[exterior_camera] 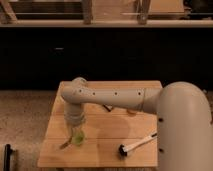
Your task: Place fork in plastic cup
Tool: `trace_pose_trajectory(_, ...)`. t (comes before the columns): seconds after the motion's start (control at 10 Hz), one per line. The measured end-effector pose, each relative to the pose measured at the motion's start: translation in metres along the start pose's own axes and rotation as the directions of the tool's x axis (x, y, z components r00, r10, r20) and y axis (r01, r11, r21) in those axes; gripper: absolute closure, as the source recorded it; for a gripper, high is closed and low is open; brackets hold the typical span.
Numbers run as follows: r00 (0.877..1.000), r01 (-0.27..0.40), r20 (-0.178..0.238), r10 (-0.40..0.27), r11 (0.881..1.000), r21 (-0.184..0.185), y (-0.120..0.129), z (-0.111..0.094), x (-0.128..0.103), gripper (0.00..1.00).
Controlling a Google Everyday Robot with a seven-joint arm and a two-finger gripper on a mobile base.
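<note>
The lime-green plastic cup [78, 139] stands on the front left part of the wooden table [115, 150]. My gripper [76, 131] hangs down at a slight tilt from the wrist, right over the cup and touching or almost touching its rim. A thin olive-yellow sliver, which looks like the fork [65, 145], slants down and to the left from the cup's side to the table. I cannot tell whether it rests in the cup or beside it. The gripper hides part of the cup's inside.
A black-and-white brush [136, 145] lies at the front right of the table. A small orange object [131, 112] and a dark object [106, 107] lie under the arm. A black object [7, 156] stands on the floor at the left. Dark cabinets run behind.
</note>
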Motion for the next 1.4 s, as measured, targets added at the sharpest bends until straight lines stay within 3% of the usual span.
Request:
trace_pose_trajectory(0.4, 1.000, -0.005, 0.006, 0.005, 1.000, -0.003, 0.0028, 0.0046, 0.0004, 0.96)
trace_pose_trajectory(1.1, 1.000, -0.025, 0.010, 0.025, 1.000, -0.020, 0.0065, 0.0080, 0.0019, 0.26)
trace_pose_trajectory(1.4, 0.999, -0.035, 0.012, 0.035, 0.999, -0.013, 0.0085, 0.0077, 0.0056, 0.20)
